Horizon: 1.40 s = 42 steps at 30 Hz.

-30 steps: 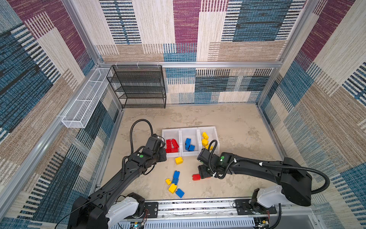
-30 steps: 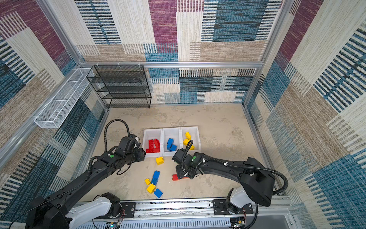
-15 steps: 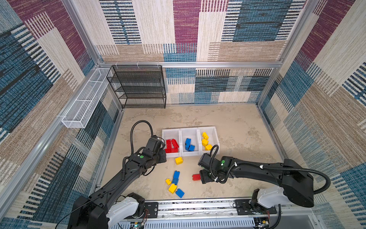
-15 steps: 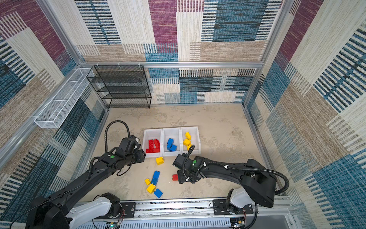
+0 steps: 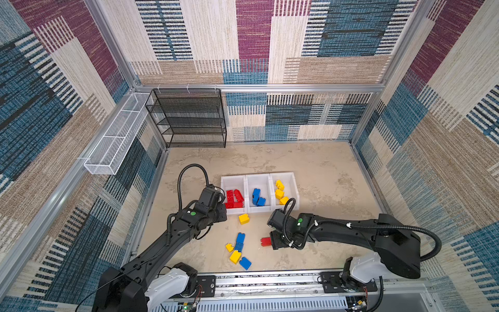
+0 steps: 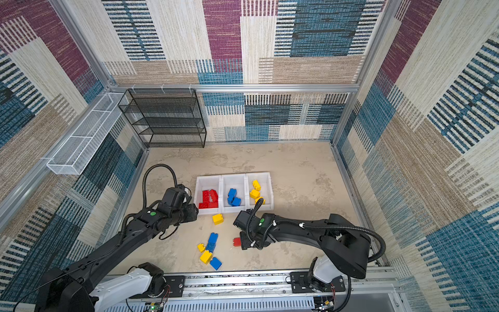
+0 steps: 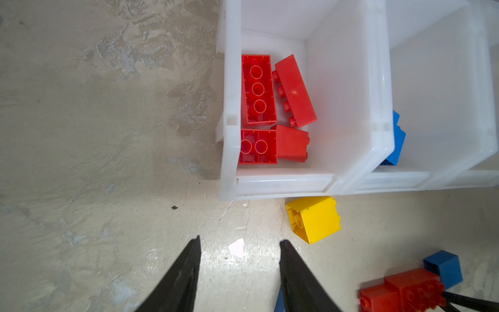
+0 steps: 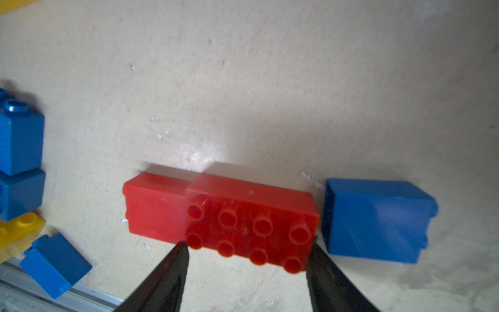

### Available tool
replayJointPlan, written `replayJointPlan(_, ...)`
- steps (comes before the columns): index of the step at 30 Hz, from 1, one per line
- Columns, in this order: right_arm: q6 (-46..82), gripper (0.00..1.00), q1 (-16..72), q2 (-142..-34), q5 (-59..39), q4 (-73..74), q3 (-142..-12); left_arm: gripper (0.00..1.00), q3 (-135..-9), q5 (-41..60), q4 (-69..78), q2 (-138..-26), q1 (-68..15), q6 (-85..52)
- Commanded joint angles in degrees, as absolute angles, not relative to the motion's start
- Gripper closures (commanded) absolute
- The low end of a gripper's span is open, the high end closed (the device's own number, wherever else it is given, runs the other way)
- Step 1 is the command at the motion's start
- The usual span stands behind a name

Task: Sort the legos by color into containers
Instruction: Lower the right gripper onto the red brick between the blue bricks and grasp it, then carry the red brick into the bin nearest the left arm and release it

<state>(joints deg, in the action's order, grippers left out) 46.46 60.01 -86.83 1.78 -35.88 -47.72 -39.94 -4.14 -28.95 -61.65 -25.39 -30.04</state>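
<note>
Three joined white containers (image 5: 258, 175) hold red legos (image 5: 234, 198), blue legos (image 5: 258, 197) and yellow legos (image 5: 279, 193), one color each. A loose yellow lego (image 5: 243, 218) lies just in front of them. Several blue and yellow legos (image 5: 237, 248) are clustered nearer the front. My right gripper (image 8: 248, 243) is low on the table, its fingertips pressed against both ends of an oblong red lego (image 8: 251, 216), which adjoins a smaller red one (image 8: 154, 205). A blue lego (image 8: 378, 218) lies right beside it. My left gripper (image 7: 239, 240) hovers open and empty by the red container's near corner (image 7: 229, 189).
A black mesh rack (image 5: 189, 118) stands at the back left. A white wire basket (image 5: 116, 135) hangs on the left wall. The metal rail (image 5: 256, 281) runs along the front edge, close to the cluster. Patterned walls enclose the table.
My right gripper has sunk toward the front onto the red lego and its jaws have narrowed against it. The left arm has not moved.
</note>
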Motion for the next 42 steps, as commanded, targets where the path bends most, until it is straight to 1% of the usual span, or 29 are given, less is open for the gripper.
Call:
replayJointPlan(1,46.72,0.32,59.56,-88.13,4.08,-35.25,-49.27,0.49,-40.18,-4.22,-29.7,-61.13,-25.39,-30.61)
replayJointPlan(6,45.59,0.35,57.89,-89.42,4.92,-34.56,-50.52,0.49,-40.17,-4.39,-29.95,-60.74,-25.38,-30.63)
replayJointPlan(10,44.19,0.35,56.7,-91.06,5.02,-34.04,-51.27,0.49,-40.12,-4.48,-30.05,-60.65,-25.34,-30.54)
replayJointPlan(13,43.35,0.29,56.27,-92.25,5.19,-33.95,-52.5,0.49,-40.1,-4.48,-30.15,-60.66,-25.33,-30.59)
replayJointPlan(16,42.81,0.26,56.25,-93.22,5.11,-33.97,-53.84,0.49,-40.17,-4.56,-30.19,-60.56,-25.39,-30.59)
replayJointPlan(24,42.62,0.22,56.16,-95.09,5.53,-34.36,-56.31,0.49,-40.08,-4.66,-30.17,-60.39,-25.31,-30.5)
replayJointPlan(35,45.84,0.21,56.16,-99.83,9.06,-38.37,-61.59,0.49,-39.28,-4.39,-29.81,-60.16,-25.19,-29.88)
replayJointPlan(42,47.23,0.24,56.16,-99.56,9.73,-40.12,-60.56,0.49,-38.64,-4.57,-29.89,-59.0,-24.81,-29.68)
